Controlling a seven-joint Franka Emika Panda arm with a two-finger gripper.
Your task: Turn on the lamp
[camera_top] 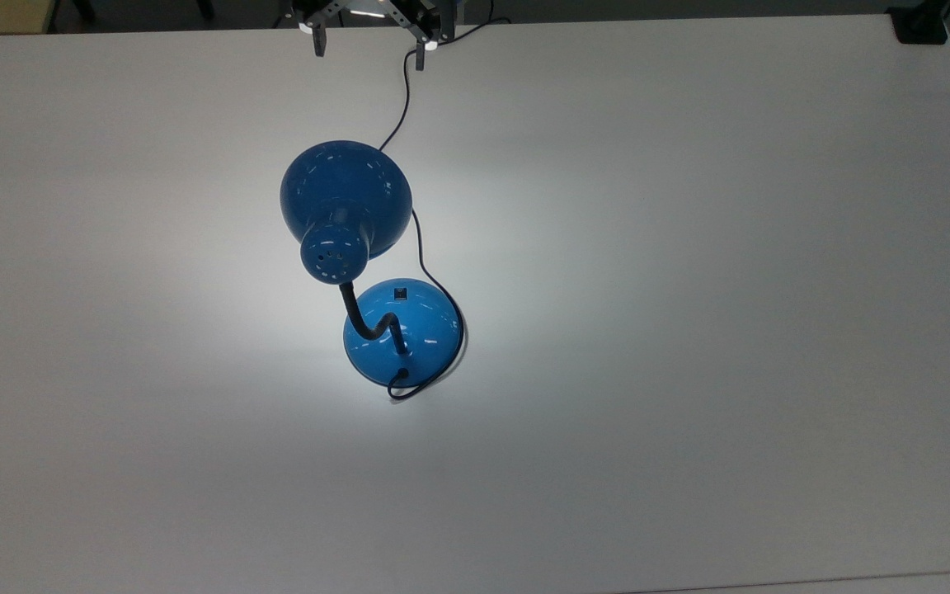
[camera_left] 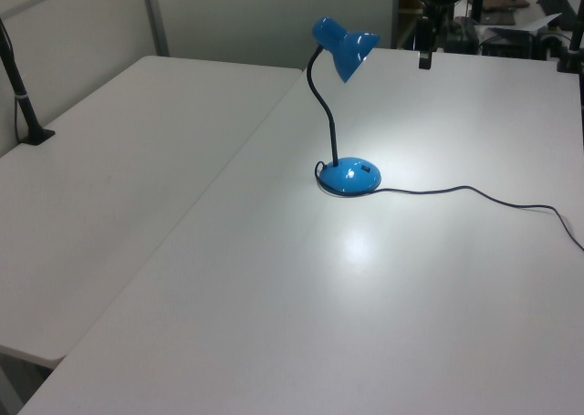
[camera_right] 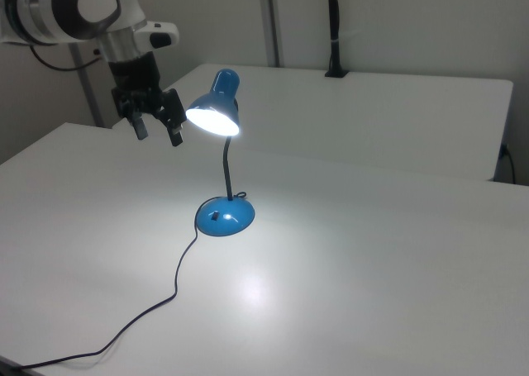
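Note:
The blue lamp stands mid-table, lit, and its dome shade (camera_top: 345, 196) (camera_right: 216, 111) throws a bright pool onto the white table (camera_top: 689, 330). A black bendy neck (camera_left: 319, 114) runs down to the round blue base (camera_top: 403, 332) (camera_left: 349, 175) (camera_right: 225, 217), which carries a small black switch (camera_top: 400, 293). Its black cord (camera_right: 178, 285) trails off across the table. My gripper (camera_top: 369, 49) (camera_right: 158, 133) hangs open in the air beyond the shade, at the top view's top edge, fingers wide apart, nothing between them. It touches nothing.
A black clamped post (camera_left: 23, 96) (camera_right: 333, 29) stands on the adjoining table. Another black clamp (camera_top: 920, 25) sits at the top view's upper right corner. The cord (camera_left: 474, 191) lies across the table toward the left view's right.

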